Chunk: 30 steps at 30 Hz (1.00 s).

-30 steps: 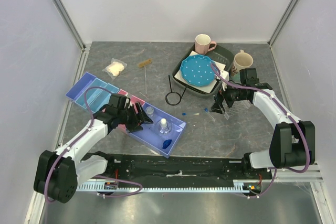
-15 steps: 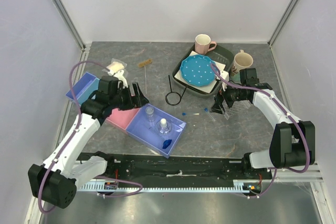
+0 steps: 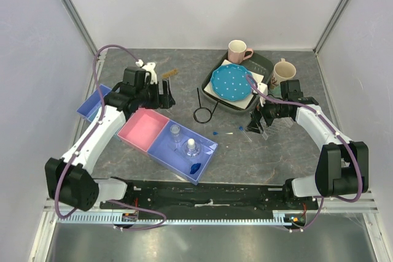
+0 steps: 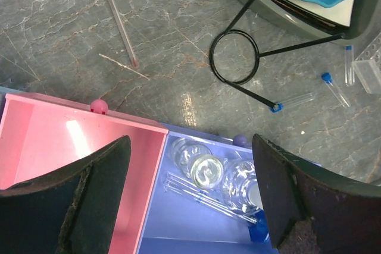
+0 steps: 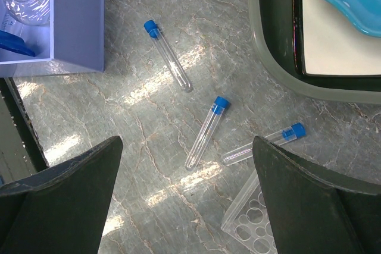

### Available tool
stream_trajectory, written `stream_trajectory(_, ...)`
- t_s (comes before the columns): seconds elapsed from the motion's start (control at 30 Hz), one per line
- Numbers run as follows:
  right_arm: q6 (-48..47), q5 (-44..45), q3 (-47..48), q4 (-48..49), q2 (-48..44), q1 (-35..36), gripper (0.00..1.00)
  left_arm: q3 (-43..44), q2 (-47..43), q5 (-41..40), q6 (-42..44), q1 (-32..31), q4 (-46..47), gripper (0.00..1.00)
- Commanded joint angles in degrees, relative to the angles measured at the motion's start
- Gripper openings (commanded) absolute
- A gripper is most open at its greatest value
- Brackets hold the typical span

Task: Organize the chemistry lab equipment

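Observation:
My left gripper (image 3: 162, 97) is open and empty, above the far edge of the pink compartment (image 4: 71, 141) of the organiser tray (image 3: 150, 134). Its purple compartment holds two clear bottles (image 4: 205, 171), a thin glass stick (image 4: 205, 197) and the blue hexagonal piece (image 3: 194, 167). The black wire ring (image 3: 202, 115) lies on the table, also in the left wrist view (image 4: 235, 57). My right gripper (image 3: 258, 121) is open and empty above three blue-capped tubes (image 5: 205, 132) and the clear tube rack (image 5: 250, 224). A thin stick (image 4: 116, 19) lies beyond the tray. The bag of white wads is mostly hidden behind my left arm.
A dark tray (image 3: 261, 65) at the back right holds the blue dotted plate (image 3: 231, 82). A pink mug (image 3: 238, 50) and a cream mug (image 3: 284, 72) stand by it. The organiser's blue end (image 3: 91, 104) is near the left wall. A brown-tipped stick (image 3: 170, 73) lies at the back.
My left arm has swung up and back, over the pink compartment's far edge. The right arm has not moved.

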Motion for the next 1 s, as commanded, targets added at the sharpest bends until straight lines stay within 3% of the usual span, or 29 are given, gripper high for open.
stream_trajectory(0.0,-1.67,-1.47,2.18,0.11,-1.52,-0.08,0.98,3.71,4.04,-0.48,3.44,0.44,1.86,0.88)
stream_trajectory(0.47,-3.08,-1.56,1.48,0.11,-2.22,-0.17,0.98,7.05,12.64,-3.21,7.05,1.06,7.13,0.88)
stream_trajectory(0.67,-3.35,-0.24,1.48,0.2,-1.7,-0.17,0.98,14.6,22.49,-3.56,6.43,1.15,6.43,0.83)
stream_trajectory(0.97,-3.7,2.4,2.01,-0.15,-0.55,-0.17,0.98,33.75,40.75,-9.8,5.73,1.15,-3.32,0.72)
